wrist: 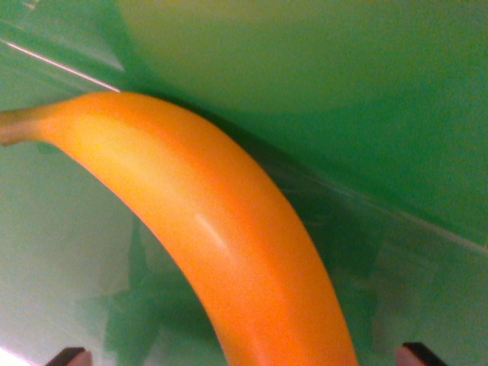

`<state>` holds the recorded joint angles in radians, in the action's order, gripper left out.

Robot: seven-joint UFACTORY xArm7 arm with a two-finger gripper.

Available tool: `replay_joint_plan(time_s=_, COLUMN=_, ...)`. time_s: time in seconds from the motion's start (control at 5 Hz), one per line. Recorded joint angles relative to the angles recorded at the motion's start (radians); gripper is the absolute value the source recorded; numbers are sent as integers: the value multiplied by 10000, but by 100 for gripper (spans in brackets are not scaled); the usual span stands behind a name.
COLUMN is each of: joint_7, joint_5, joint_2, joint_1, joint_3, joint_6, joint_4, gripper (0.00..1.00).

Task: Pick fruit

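The pincer (242, 358) stands released, its two dark fingertips (69, 356) spread either side of the banana (221, 236) lying between them on the green surface (396, 114) (stem toward the wrist view's left), so approach looks done; clenching and lifting remain.

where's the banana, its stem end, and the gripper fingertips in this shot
banana (229, 236): wrist view, middle of its orange body
stem end (19, 126): wrist view, greenish tip at the left edge
gripper fingertips (70, 356): wrist view, dark tip at the bottom left; the other shows at the bottom right
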<state>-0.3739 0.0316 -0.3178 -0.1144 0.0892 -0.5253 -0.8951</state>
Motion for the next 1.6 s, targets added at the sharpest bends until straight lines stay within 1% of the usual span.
replay_joint_plan(time_s=0.8, joint_7=-5, joint_5=1, joint_2=-4, joint_1=0, joint_3=0, joint_6=12, joint_4=8, gripper=0)
replay_joint_plan(time_s=1.0, joint_7=-5, joint_5=1, joint_2=-4, joint_1=0, joint_3=0, joint_6=12, joint_4=8, gripper=100)
replay_joint_plan(time_s=1.6, joint_7=-6, joint_5=2, joint_2=18, joint_1=-1, joint_3=0, joint_6=-32, joint_4=-14, gripper=100)
